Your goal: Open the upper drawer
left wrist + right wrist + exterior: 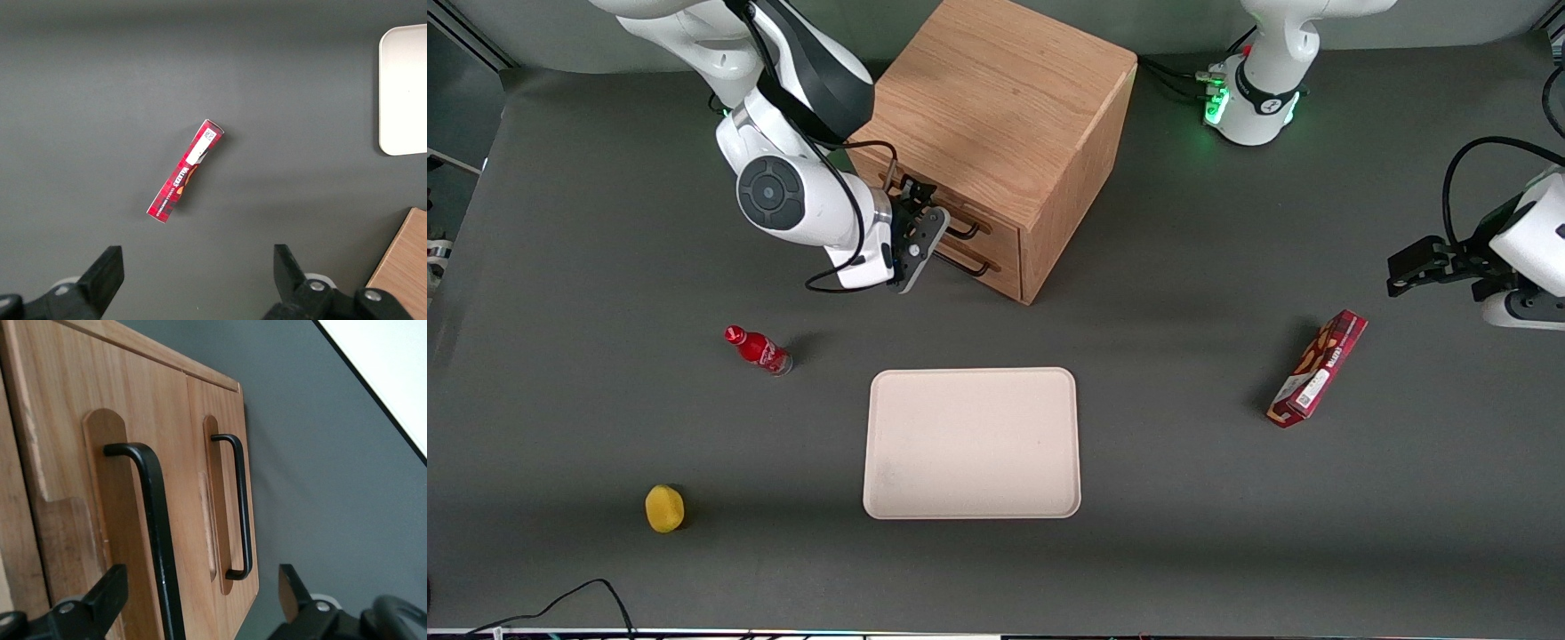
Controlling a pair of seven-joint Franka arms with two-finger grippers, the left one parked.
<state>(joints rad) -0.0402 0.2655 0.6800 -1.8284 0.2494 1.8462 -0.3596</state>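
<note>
The oak cabinet [1005,116] stands on the dark table [1227,498] toward the working arm's end, both drawers closed. The upper drawer [87,493] sits flush above its twin, its black bar handle [157,533] running between the gripper's [200,607] spread fingers — not yet pinched. This looks like the approach step: the gripper [919,238] hovers just in front of the drawer fronts. Next, likely close on that bar — not the lower handle [240,507] — then pull straight outward.

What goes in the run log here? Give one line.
phase: approach | gripper: open, in front of upper drawer handle, not gripping | upper drawer: closed
</note>
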